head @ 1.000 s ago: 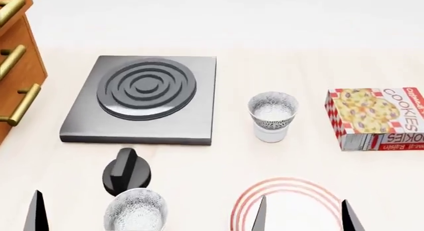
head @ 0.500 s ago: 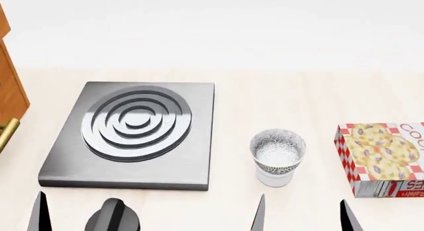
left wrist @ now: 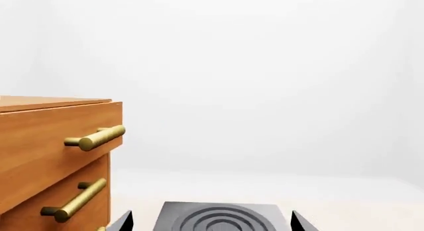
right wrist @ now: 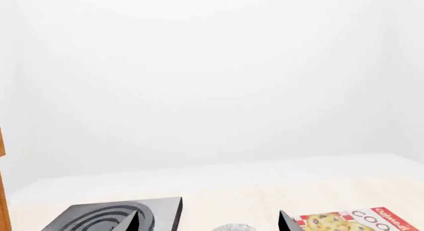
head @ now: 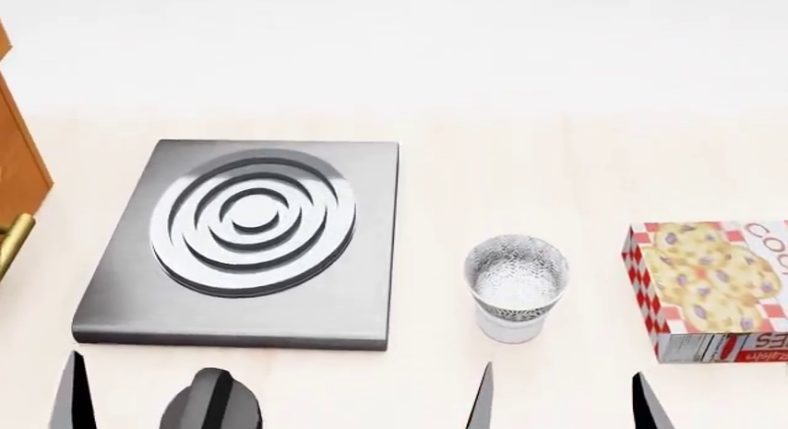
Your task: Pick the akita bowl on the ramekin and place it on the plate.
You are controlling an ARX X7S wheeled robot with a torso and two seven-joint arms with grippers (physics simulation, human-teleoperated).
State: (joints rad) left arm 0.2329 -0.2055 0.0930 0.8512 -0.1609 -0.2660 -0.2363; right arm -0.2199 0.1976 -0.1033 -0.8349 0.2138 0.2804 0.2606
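Since half-second-ago frame: hotplate [head: 246, 240] shifted slightly up in head view. Bowl [head: 516, 277] sits on white cup [head: 510, 327], between hotplate and cookie box [head: 714, 291]. Likely light, rigid, slick, tippy; grasp at rim. Right gripper [head: 560, 397] wide; left gripper [left wrist: 208, 223] wide. Plate unseen.

Pale wood table [head: 530, 171] with stove plate [head: 246, 240], black knob [head: 209, 406], ramekin [head: 508, 326], cookie box [head: 711, 291].
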